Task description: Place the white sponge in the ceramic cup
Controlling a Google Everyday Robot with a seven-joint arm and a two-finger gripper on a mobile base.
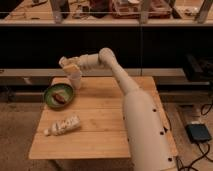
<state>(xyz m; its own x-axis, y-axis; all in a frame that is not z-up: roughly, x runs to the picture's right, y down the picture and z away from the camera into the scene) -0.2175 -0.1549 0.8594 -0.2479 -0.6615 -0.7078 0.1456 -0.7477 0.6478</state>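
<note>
My gripper [69, 64] hangs over the back left part of the wooden table [100, 132], at the end of the arm reaching in from the right. It is opening around the white sponge [73, 67], a small cream block between its fingers. Directly below stands the ceramic cup [76, 81], a plain white cylinder. The sponge sits just above the cup's rim, and I cannot tell whether it touches.
A green bowl [58, 95] with something reddish-brown inside sits left of the cup. A white patterned bottle [63, 126] lies on its side near the front left. Dark shelving [105, 22] runs behind the table. A black device [199, 133] lies on the floor at the right.
</note>
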